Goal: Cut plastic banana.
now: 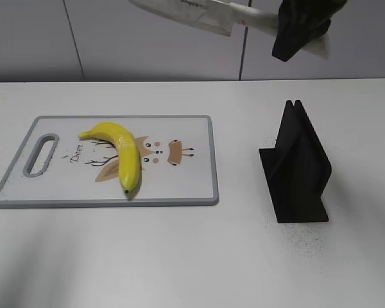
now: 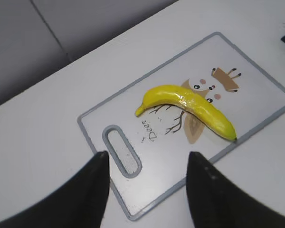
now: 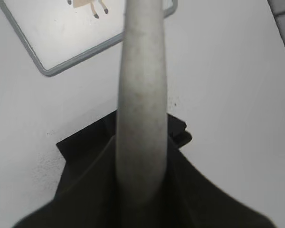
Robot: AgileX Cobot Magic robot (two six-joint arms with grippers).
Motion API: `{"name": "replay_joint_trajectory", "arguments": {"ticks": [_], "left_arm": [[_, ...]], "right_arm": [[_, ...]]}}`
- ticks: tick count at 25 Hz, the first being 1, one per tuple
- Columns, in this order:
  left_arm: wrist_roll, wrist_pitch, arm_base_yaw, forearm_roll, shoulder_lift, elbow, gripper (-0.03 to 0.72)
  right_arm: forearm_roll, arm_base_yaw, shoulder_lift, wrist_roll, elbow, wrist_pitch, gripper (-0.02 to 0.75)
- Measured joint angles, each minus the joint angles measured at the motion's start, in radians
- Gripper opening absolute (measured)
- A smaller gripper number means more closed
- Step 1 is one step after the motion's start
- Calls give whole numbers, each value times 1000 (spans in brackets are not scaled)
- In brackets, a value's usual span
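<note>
The plastic banana [image 1: 120, 154] is glossy yellow and lies curved on the white cutting board [image 1: 192, 183], about at its middle; it also shows in the left wrist view [image 2: 190, 107]. My right gripper [image 1: 301, 25] is high at the top right, shut on a white knife [image 1: 192, 11] whose blade points left in the air. In the right wrist view the knife handle [image 3: 141, 104] runs up between the jaws [image 3: 141, 190]. My left gripper [image 2: 147, 161] is open and empty above the board's handle-hole end [image 2: 121, 151].
A black knife stand [image 1: 298, 167] stands upright on the white table, right of the board; it also lies below the knife in the right wrist view [image 3: 85, 156]. A grey wall runs behind the table.
</note>
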Motion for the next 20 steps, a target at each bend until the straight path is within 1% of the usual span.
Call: {"name": "replay_joint_trajectory", "arguments": {"ticks": [5,8,10,13,16,18,20], "left_arm": [[245,75,0,-27,226,-194,508],[387,88,0,-44,339,-268,508],[513,93,0,-82,392,-298,508],[682,94,0,-185,448,-312,508],[765,93,-3,-246,488,-315,508],[781,90,-17,-252,517,-316,508],[787,70,-47,-247,548,-316,508]], "right_arm": [[5,0,106,-222,-85,0,162],[6,0,173,-332,-147,0,162],[6,0,216,-377,-197,0,162],[21,0,279,-477,-261,-1,162],[87,1,329,-556,-302,-1,162],[115,7,354,-573,-316,-2,162],[123,19,368,-587,-319,-2,162]]}}
